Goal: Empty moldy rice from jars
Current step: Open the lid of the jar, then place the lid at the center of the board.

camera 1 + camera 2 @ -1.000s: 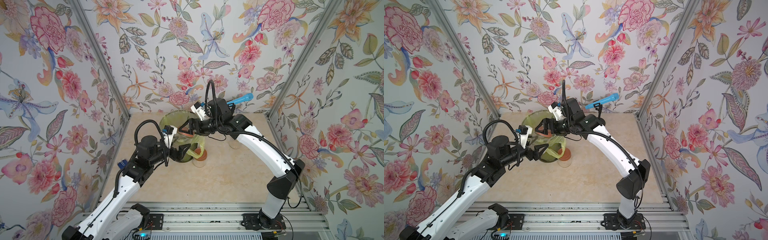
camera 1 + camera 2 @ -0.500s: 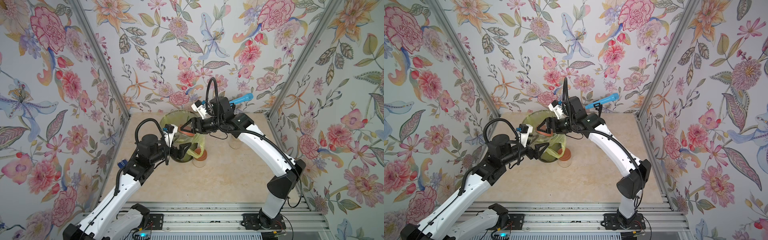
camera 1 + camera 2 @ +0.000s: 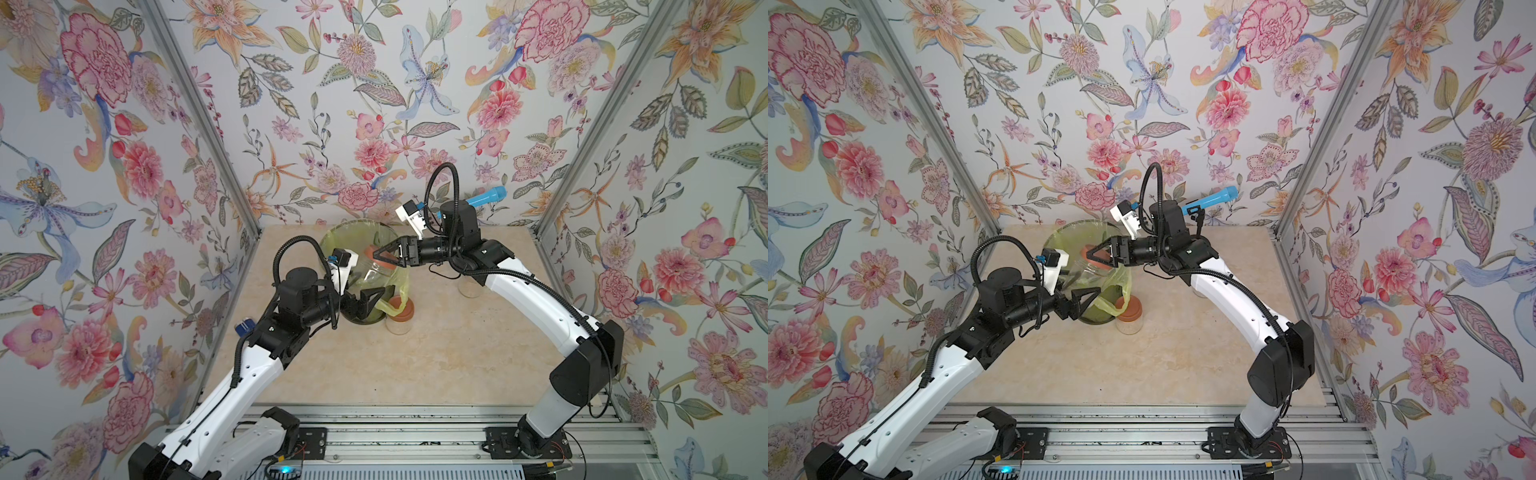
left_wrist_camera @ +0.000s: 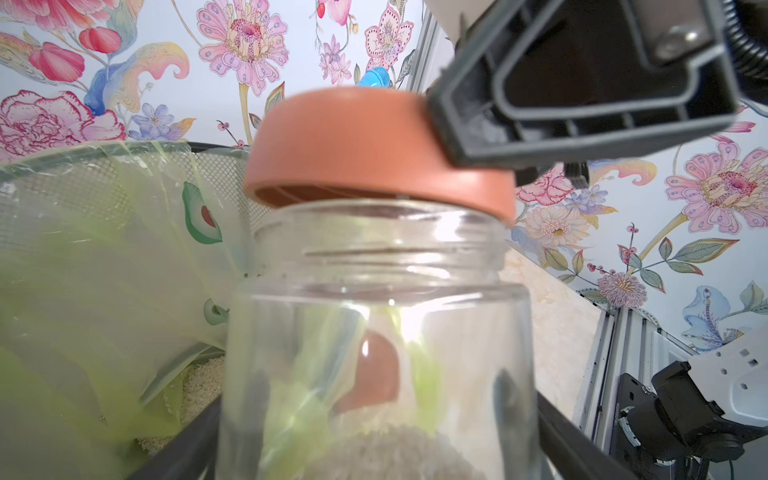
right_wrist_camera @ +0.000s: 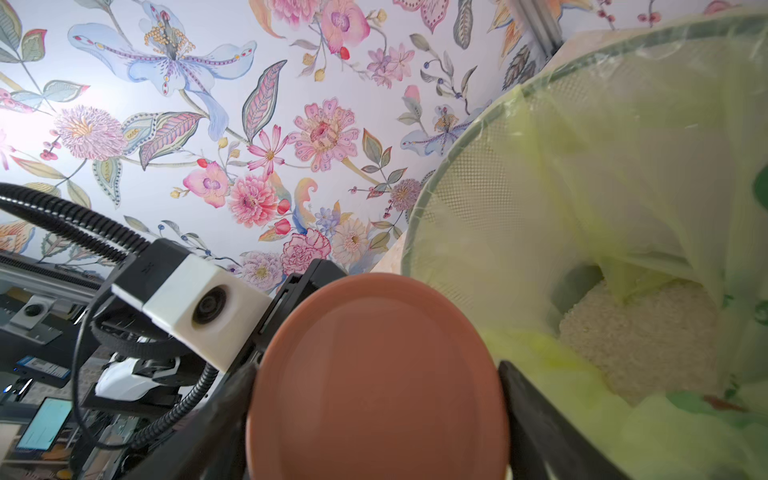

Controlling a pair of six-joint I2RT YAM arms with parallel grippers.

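Grip: right gripper (image 3: 384,255) clamped across reddish-brown lid (image 4: 374,145), which sits tilted with the threads bare beneath. Left gripper (image 3: 368,301) holds clear jar (image 4: 374,332) low, above bin (image 5: 419,216) near table's (image 3: 457,353) far edge. Moldy rice (image 4: 395,453) lies in the jar bottom. Likely best: lift lid straight clear, then tip mouth well inside bag (image 5: 623,166).

Top views look down from the front — wrist views closely share the lid (image 4: 353,137).
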